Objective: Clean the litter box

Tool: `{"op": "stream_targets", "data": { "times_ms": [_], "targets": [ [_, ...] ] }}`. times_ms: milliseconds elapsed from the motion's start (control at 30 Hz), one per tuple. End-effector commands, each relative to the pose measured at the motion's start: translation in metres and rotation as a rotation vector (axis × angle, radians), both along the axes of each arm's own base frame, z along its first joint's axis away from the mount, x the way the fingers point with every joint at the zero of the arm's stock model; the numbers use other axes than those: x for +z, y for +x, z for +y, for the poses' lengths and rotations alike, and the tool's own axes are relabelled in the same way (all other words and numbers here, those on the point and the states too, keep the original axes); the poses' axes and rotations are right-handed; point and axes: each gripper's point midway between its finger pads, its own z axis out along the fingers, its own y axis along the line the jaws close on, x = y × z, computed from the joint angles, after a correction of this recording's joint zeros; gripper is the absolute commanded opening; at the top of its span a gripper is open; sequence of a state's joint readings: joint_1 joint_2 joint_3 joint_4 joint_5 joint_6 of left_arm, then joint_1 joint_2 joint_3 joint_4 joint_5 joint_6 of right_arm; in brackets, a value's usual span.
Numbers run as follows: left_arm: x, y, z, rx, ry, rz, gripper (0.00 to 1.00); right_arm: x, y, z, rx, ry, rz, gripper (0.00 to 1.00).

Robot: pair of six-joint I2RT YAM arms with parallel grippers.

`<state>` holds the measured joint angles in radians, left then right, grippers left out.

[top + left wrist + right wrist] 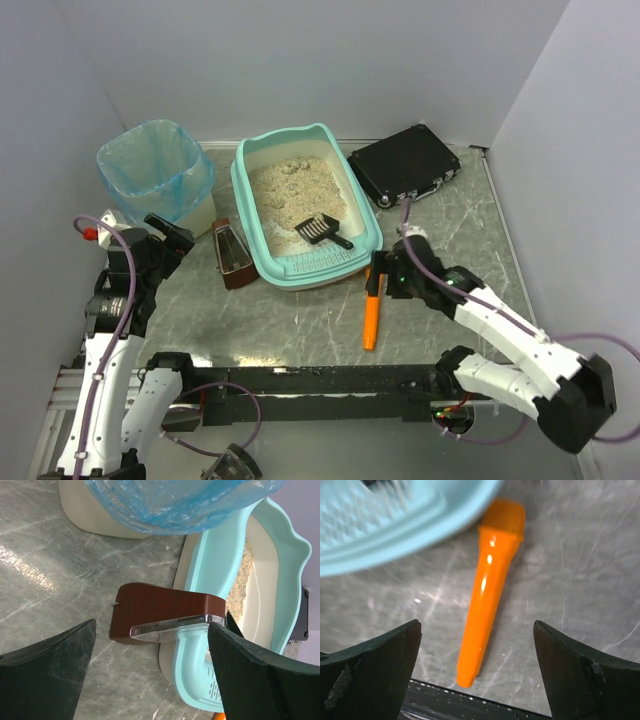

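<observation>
Reaching forward from the near edge of the grey marbled table (450, 230), two robot arms hang over their work with jaws spread wide and nothing in their grasp. The left arm stands raised and bent at the elbow, its left gripper (168, 238) aimed past a single brown wooden wedge-shaped object (160, 607) that stands just beside the near left corner of the litter box (243, 190). Markings along the wedge's clear front edge are too small to read. The right arm stretches low and leftward across the table, its right gripper (477, 625) poised above one orange tool (490, 580), which lies flat on the table and clear of both dark fingers (370, 665). The tool's textured end points at the box's ribbed lip and its tapered end at the arm bases. The one teal litter box, cream inside and filled with beige litter, sits at the middle of the table with its slotted lip toward the arms. It lies between one white bin lined with a blue bag (157, 170) on the left and one closed black case (405, 163) on the right. One black scoop (318, 230) rests inside the box at the near end, its handle angled to the right.
</observation>
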<state>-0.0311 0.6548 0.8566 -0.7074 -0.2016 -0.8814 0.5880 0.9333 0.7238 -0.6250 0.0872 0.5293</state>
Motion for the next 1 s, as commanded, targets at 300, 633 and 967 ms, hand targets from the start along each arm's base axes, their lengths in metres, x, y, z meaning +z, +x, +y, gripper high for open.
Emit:
{"op": "stream_targets", "data": {
  "times_ms": [300,633,967],
  "targets": [
    [0.012,0.005,-0.007,-0.042,-0.015,-0.066,0.97,-0.084,-0.005,0.032,-0.075,-0.147,0.178,0.58],
    [0.006,0.011,-0.014,-0.076,-0.033,-0.041,0.97,-0.084,0.044,-0.043,-0.259,-0.306,0.154,0.25],
    [0.0,0.02,-0.027,-0.145,-0.056,-0.01,0.97,-0.061,0.152,-0.127,-0.446,-0.295,0.149,0.29]
  ]
}}
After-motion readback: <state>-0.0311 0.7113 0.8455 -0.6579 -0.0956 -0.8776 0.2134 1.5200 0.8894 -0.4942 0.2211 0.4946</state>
